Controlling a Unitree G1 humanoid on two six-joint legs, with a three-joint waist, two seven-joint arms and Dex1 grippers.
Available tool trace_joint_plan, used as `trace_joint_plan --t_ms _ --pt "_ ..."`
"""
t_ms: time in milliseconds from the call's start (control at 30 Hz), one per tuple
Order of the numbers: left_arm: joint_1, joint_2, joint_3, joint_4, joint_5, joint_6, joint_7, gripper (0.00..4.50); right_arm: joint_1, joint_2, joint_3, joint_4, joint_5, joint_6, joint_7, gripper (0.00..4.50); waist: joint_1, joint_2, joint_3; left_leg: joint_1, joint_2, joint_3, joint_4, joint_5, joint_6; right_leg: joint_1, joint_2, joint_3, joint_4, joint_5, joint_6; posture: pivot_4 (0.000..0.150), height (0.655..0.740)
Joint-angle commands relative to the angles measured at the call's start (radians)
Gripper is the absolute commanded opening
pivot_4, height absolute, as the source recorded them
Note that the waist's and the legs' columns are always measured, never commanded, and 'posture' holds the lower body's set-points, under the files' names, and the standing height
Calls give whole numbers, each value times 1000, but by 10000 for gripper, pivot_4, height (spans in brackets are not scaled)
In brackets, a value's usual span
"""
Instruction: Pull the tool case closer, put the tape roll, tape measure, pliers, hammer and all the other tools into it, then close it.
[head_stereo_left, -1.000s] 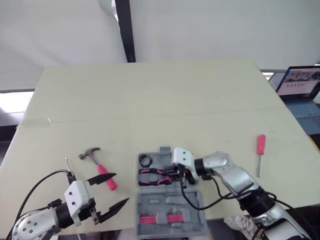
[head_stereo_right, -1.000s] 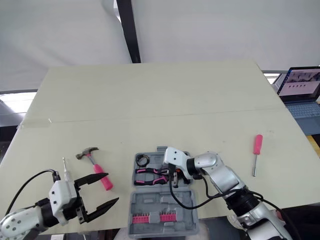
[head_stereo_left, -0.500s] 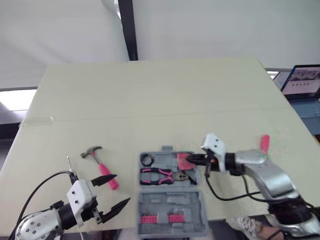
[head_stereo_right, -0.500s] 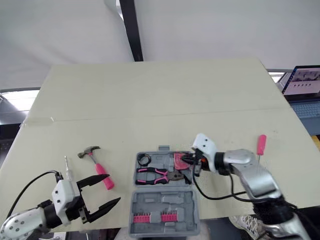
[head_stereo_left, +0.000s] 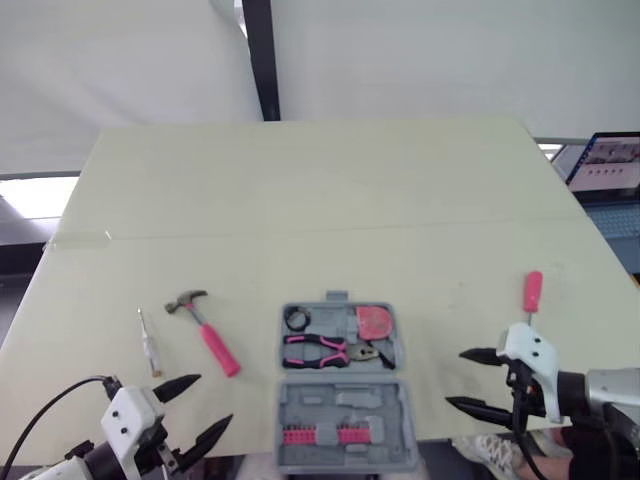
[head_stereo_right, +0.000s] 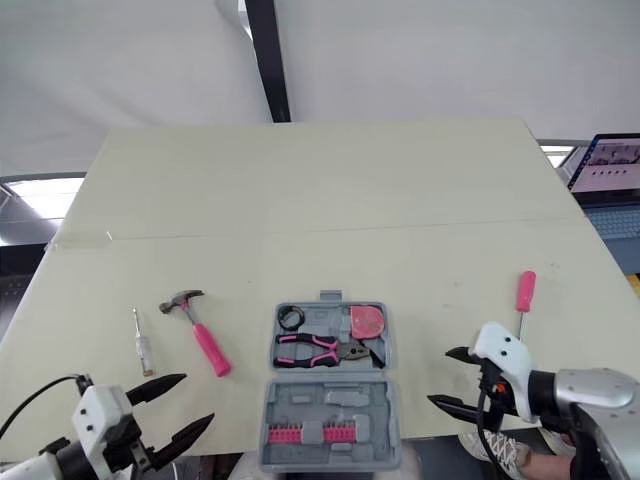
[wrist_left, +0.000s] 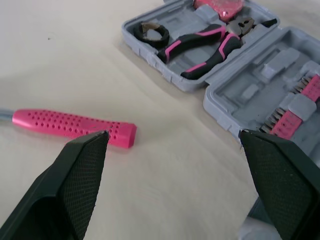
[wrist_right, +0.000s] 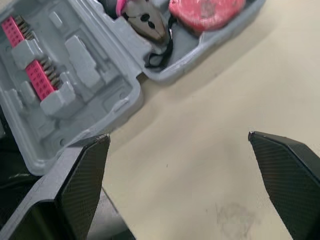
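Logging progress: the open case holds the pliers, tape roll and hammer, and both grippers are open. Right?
No: the hammer lies on the table left of the tool case, not in it, as the left eye view shows. The pliers and tape roll are inside, and the left gripper and right gripper are open.

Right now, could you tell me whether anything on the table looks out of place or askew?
The open tool case hangs partly over the near edge of the table, its bit-holder half jutting past it. The hammer, small screwdriver and pink screwdriver lie loose on the table, outside the case.
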Motion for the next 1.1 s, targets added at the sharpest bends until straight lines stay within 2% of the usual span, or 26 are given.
trace_joint_plan --t_ms 33,233,333,400,467,667,867,1100 --pt "55 -13 49 -2 47 -84 -5 45000 45 13 -62 17 28 -34 19 44355 1 0 0 0 0 0 0 0 0 0 0 0 0 0 0 1500 7400" --pt "63 -8 56 17 77 -120 -15 45000 71 -2 -77 64 26 -69 30 44355 0 -1 1 0 0 0 0 0 0 0 0 0 0 0 0 1500 7400" --pt "-5 38 18 -4 41 -17 -22 45000 58 -46 -74 79 27 -12 29 44355 0 1 1 0 0 0 0 0 0 0 0 0 0 0 0 1500 7400" --pt "-101 68 -9 -18 23 47 -5 39424 35 -67 -64 86 33 13 27 39154 6 1 1 0 0 0 1 0 0 0 0 0 0 0 0 1500 7400" --pt "-188 103 -45 -22 19 110 -11 31776 8 -80 -35 89 31 21 30 31785 9 1 1 0 0 -1 2 0 0 0 0 0 1 0 0 1500 7400" --pt "-319 183 -130 -31 -4 242 -48 1087 -64 -76 44 107 11 2 19 803 -5 1 1 0 0 0 1 0 0 0 0 0 1 0 0 1500 7400" --pt "-388 221 -235 21 63 261 -63 453 -138 -62 147 125 -30 -42 9 312 -1 1 1 0 0 0 2 0 0 0 0 0 1 0 0 1500 7400" --pt "-443 173 -350 119 177 184 -19 453 -211 -42 229 137 -73 -49 -25 312 1 1 1 0 0 0 2 0 0 0 0 0 2 0 0 1500 7400"
